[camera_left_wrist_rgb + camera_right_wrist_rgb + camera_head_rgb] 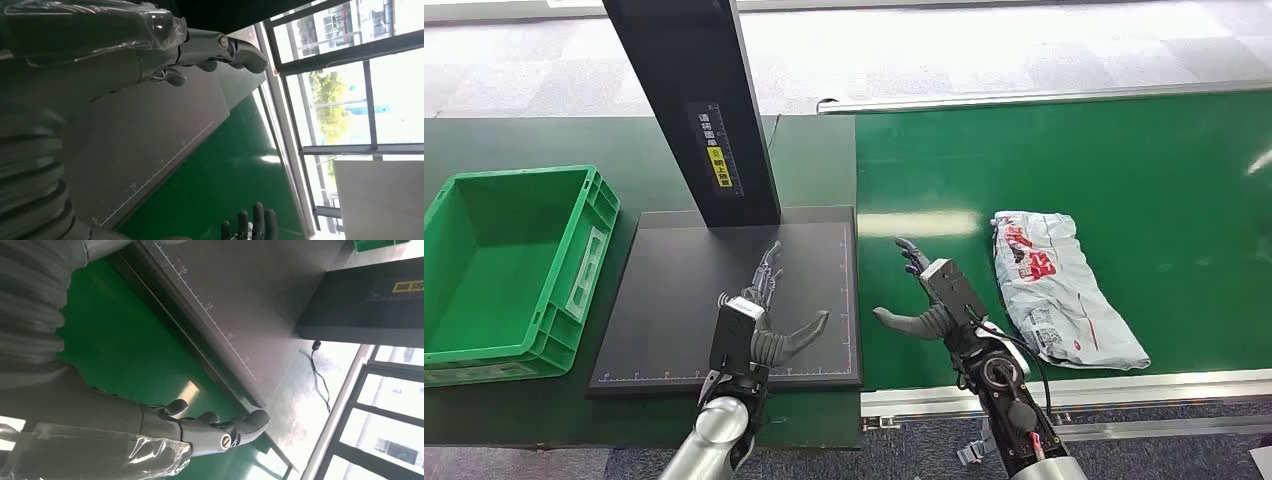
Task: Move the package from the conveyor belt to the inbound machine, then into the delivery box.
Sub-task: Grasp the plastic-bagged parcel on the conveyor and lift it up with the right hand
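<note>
A white plastic package with red and black print lies on the green conveyor belt, to the right of my right hand. That hand hovers over the belt's left part with its fingers apart and nothing in them; the right wrist view shows its fingers stretched over the belt. My left hand is open above the dark scale plate of the inbound machine, fingers extended. The green delivery box stands at the far left, with nothing inside.
The machine's black post rises from the back of the plate. A metal rail runs along the belt's near edge. Windows appear in the left wrist view, beyond the belt.
</note>
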You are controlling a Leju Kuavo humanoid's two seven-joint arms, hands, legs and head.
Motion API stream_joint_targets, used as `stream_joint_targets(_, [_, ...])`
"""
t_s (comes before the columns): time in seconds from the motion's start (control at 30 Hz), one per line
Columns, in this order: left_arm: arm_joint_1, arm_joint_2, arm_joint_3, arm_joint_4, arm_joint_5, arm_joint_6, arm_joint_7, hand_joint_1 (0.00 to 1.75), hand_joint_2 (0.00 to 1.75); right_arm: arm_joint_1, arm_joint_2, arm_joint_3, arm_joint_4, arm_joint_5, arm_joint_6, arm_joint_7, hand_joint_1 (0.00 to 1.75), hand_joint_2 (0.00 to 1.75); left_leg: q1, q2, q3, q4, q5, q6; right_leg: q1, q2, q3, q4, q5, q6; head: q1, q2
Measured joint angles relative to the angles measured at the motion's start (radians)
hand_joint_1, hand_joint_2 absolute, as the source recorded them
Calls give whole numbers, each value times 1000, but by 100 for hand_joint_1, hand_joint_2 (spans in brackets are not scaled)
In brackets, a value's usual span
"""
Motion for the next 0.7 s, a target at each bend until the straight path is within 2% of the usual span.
stream_joint_targets(0.5, [-1, 8, 7, -2, 20, 12, -5, 0, 175, -33, 4, 10, 11, 5, -12, -6, 0, 175, 0, 0, 0, 0, 0, 0, 0, 0, 0, 0, 0, 0, 0, 0])
stream_joint_targets(0.57, [-1, 12, 10, -9, 26, 16, -6, 0, 175, -50, 6, 17, 17, 41, -52, -13, 0, 175, 0, 0, 0, 0, 0, 0, 0, 0, 0, 0, 0, 0, 0, 0])
stream_joint_targets(0.7, [10, 24, 25, -45, 43, 27, -5, 0, 175, -91, 6, 28, 22, 184, -210, 8, 0, 175, 0, 0, 0, 0, 0, 0, 0, 0, 0, 0, 0, 0, 0, 0])
